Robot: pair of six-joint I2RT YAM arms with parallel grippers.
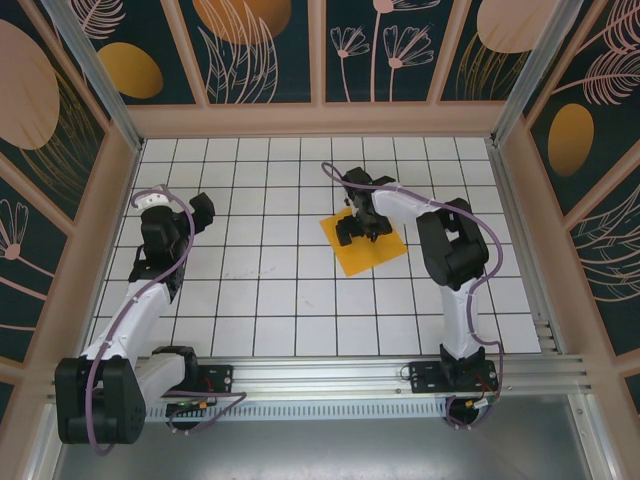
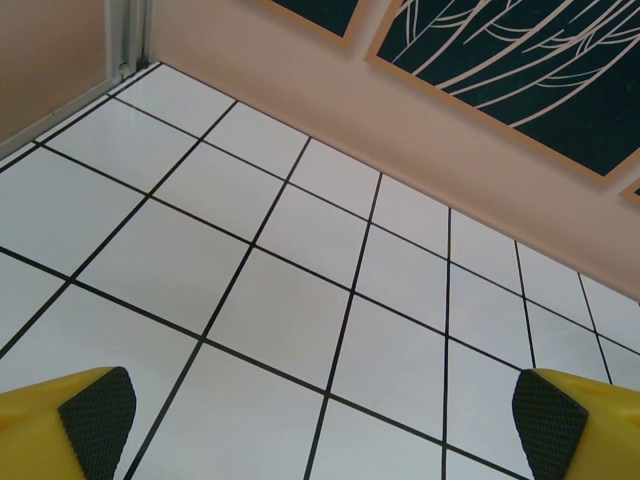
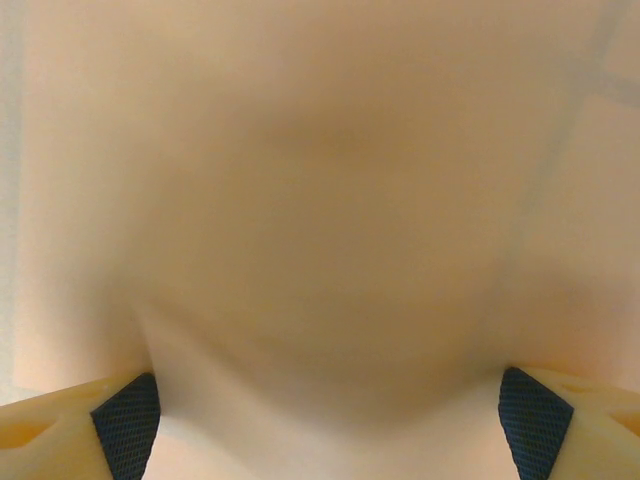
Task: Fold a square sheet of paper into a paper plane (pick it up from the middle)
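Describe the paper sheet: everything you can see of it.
The sheet is thin, plain orange-yellow paper, square, no folds visible. It lies flat on the gridded table, right of centre, skewed to the tiles. The right end effector, jaws apart, sits over its far half; contact unclear.

The left arm [image 1: 130, 320] and right arm [image 1: 447, 250] are black with white links and purple cables [image 1: 189, 222], and the left hand [image 2: 320, 415] has yellow fingers [image 2: 35, 432] with black dimpled pads [image 2: 98, 410].
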